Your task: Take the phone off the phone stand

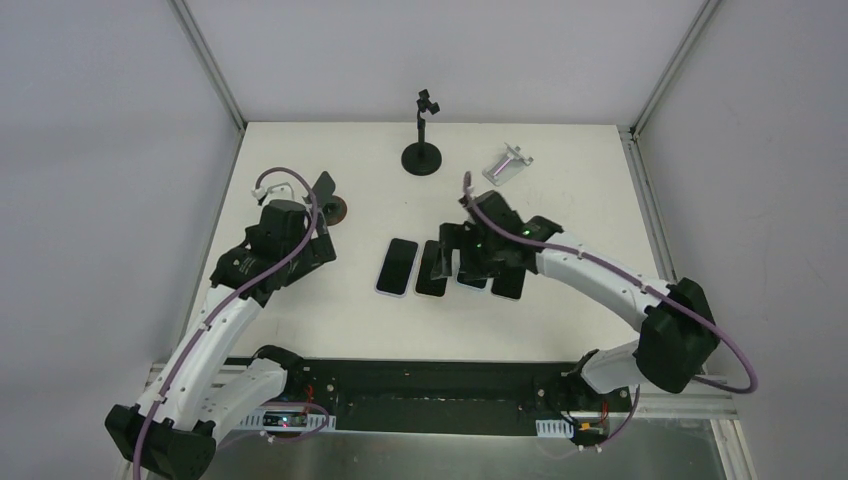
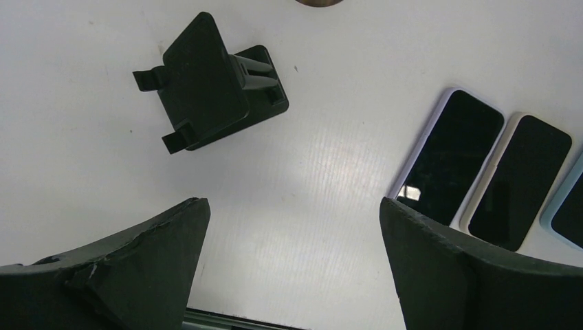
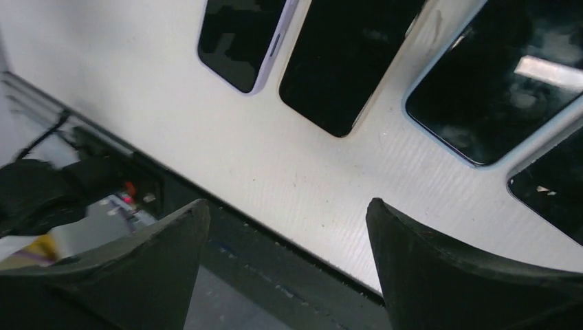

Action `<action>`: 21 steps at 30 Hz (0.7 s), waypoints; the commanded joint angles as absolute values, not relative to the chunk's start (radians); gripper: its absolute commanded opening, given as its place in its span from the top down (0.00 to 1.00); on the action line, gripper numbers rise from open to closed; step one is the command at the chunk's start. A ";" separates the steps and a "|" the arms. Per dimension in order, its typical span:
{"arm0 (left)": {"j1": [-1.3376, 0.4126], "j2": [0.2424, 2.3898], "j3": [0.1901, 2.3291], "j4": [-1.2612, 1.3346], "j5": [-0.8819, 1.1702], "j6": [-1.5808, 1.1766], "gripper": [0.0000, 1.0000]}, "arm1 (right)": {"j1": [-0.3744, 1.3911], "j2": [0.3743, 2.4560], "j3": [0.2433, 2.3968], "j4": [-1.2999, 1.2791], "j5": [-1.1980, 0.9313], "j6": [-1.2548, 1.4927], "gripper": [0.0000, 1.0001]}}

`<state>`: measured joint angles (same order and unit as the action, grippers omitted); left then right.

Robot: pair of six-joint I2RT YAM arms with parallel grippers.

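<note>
My right gripper (image 3: 287, 206) hung spread wide over the phones (image 1: 397, 267). They lay flat in a row, screens up, long axes near-to-far. Left gripper (image 2: 294, 206) was spread too, above the phone stand (image 2: 206, 82), well apart from them.

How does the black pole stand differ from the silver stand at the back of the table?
Colour: the black pole stand is dark, the silver stand pale. Shape: the black pole stand rises upright from a round base; the silver stand sits low and angular. Place: the black pole stand is near centre, the silver stand to its right. Both hold no phone.
</note>
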<state>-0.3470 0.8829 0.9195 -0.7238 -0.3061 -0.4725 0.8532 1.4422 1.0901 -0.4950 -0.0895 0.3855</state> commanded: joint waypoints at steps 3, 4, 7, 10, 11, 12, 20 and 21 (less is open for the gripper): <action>-0.350 0.802 0.878 -0.713 -0.392 -0.419 0.00 | 0.566 1.269 1.005 -0.378 -0.720 0.477 0.12; -0.350 0.792 0.873 -0.713 -0.395 -0.417 0.00 | 0.533 1.244 0.992 -0.352 -0.726 0.510 0.11; -0.350 0.756 0.854 -0.713 -0.404 -0.418 0.00 | 0.410 1.164 0.945 -0.282 -0.747 0.610 0.10; -0.350 0.719 0.847 -0.713 -0.423 -0.419 0.00 | 0.273 1.051 0.888 -0.247 -0.662 0.680 0.10; -0.350 0.710 0.847 -0.713 -0.427 -0.417 0.00 | 0.234 1.004 0.869 -0.252 -0.621 0.690 0.10; -0.350 0.702 0.849 -0.713 -0.431 -0.413 0.00 | 0.201 0.959 0.852 -0.262 -0.572 0.691 0.10; -0.350 0.653 0.901 -0.722 -0.428 -0.376 0.00 | 0.111 0.558 0.785 -0.396 -0.026 0.543 0.08; -0.350 0.650 0.912 -0.723 -0.427 -0.376 0.00 | 0.110 0.522 0.785 -0.414 0.047 0.519 0.08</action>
<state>-0.3470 0.6651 0.8543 -0.7227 -0.4038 -0.4038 0.1158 0.6437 0.7921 -0.3584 -0.2836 0.6117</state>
